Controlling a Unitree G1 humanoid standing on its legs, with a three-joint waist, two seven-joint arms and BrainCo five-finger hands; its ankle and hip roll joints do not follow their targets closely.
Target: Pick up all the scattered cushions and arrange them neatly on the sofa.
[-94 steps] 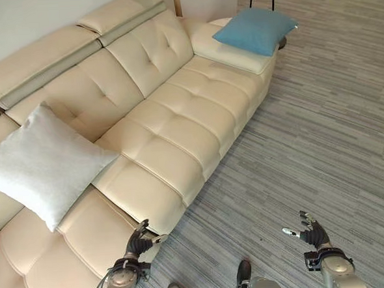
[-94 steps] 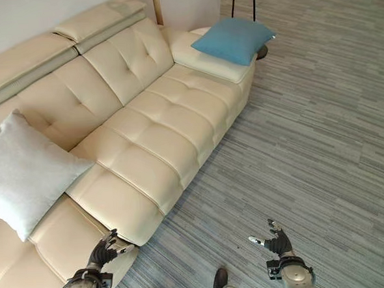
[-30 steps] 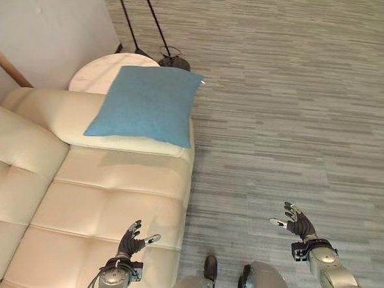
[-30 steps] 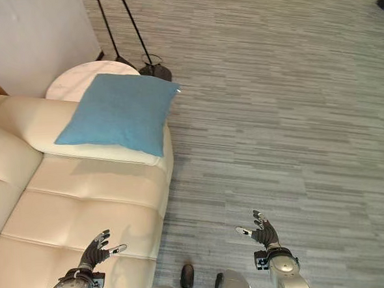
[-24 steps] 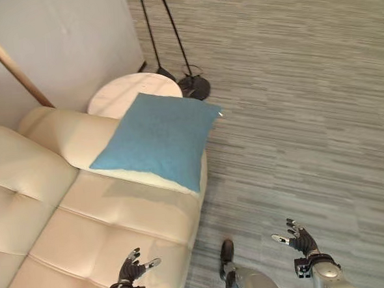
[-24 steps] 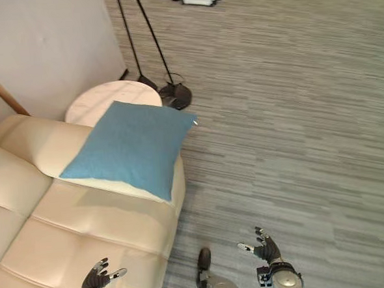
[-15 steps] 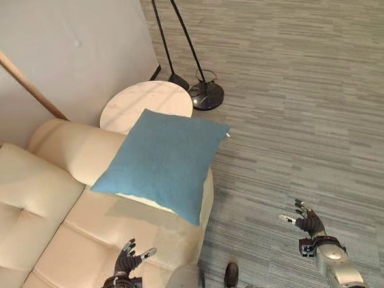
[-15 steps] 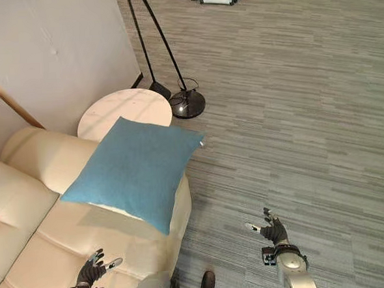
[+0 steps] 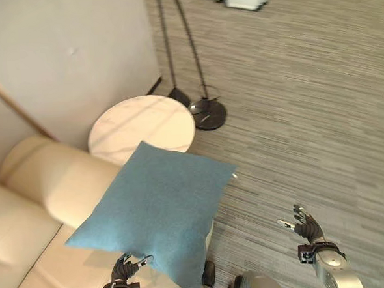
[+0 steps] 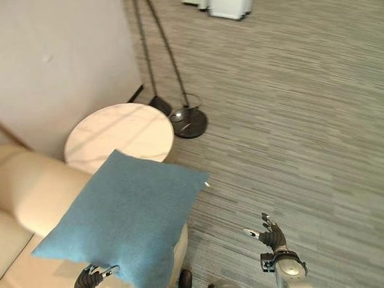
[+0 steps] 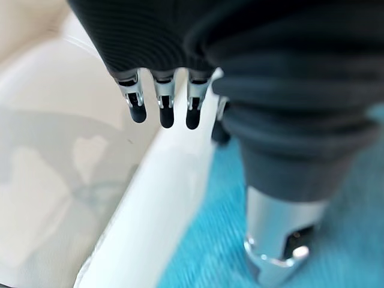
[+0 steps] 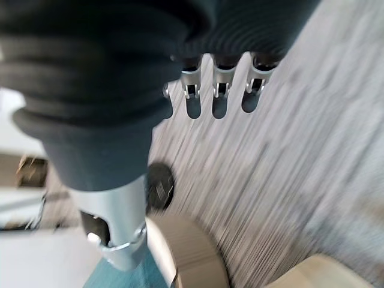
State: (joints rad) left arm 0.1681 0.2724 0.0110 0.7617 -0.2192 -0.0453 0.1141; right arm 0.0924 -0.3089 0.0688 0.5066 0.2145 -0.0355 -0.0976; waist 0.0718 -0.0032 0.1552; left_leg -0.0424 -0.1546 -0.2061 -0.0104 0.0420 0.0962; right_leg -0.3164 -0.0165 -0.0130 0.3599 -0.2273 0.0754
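The left hand (image 9: 124, 268) hovers with fingers spread and empty at the near corner of the blue cushion (image 9: 154, 211). The right hand (image 9: 307, 226), also spread and empty, hangs over open grey floor (image 9: 307, 111) well to the cushion's right. The cushion lies across the cream sofa (image 9: 44, 185) armrest, one corner overhanging the floor. Just beyond the cushion stands a round white side table (image 9: 141, 127), then a lamp base (image 9: 208, 113). No writing is readable.

A square blue cushion (image 9: 158, 212), plain and of a finely woven cloth, is seen lying tilted across the rounded armrest at the end of the cream leather sofa (image 9: 48, 185), with one corner jutting past the armrest's edge over the grey floor (image 9: 321, 123).
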